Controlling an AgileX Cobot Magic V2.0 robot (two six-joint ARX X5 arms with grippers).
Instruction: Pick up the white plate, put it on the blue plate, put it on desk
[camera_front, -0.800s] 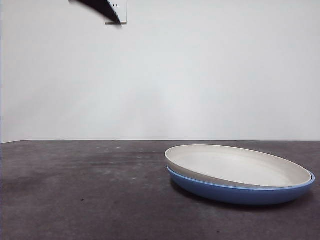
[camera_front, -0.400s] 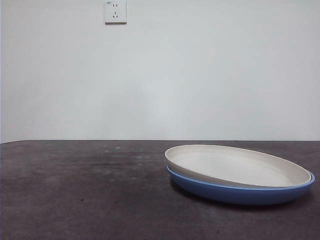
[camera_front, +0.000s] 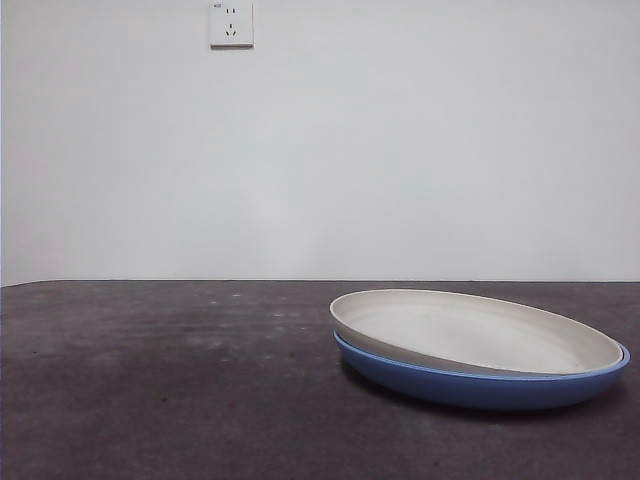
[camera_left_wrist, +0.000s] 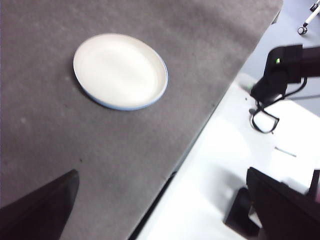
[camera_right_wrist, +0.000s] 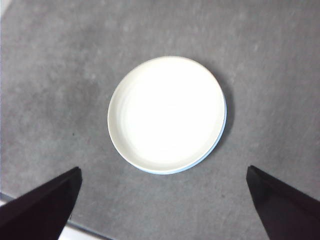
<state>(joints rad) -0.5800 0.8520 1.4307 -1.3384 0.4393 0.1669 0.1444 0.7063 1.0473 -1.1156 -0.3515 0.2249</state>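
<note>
Step now: we think the stacking is done. The white plate sits on the blue plate, a bit tilted and off to one side.
Where it all is: both plates rest on the table, with nothing holding them.
Right tool: it hangs high over the plates, spread wide and empty.
Left tool: it hangs off to the side, well apart from the plates, spread wide and empty too.
Next move: we guess the right tool soon comes down to the plates and closes to grip. If the stack must be moved, a tool has to come down and pinch the low rim.
White plate: round, wide, shallow, dull cream colour.
Blue plate: same round shape, shiny, only its edge shows.
Table: flat, dark grey, speckled and rough.
</note>
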